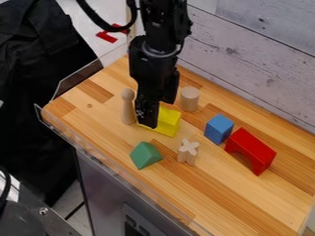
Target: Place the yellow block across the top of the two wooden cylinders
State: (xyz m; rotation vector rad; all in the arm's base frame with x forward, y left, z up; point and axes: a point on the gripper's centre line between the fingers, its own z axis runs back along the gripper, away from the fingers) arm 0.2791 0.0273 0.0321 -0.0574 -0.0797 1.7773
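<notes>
- Hanging against the yellow block [169,121], the pincer [147,120] hides its opening and any hold; I cannot tell either.
- That block looks light, stiff, smooth-painted; opposite flat sides should grip best.
- Close beside the pincer: round-headed wooden peg [128,108], pale cylinder [189,99].
- Farther out: green wedge [145,155], bare-wood cross [188,151], blue block [218,129], red arch [253,148], on grained worktop [234,193].

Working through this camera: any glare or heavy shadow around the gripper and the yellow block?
Camera view: fairly even light on the wooden tabletop, no strong glare on the yellow block; the black gripper is dark enough that its parts run together, and it covers some of that block; the red arch looks darker on its cut-out side than on top.
</notes>
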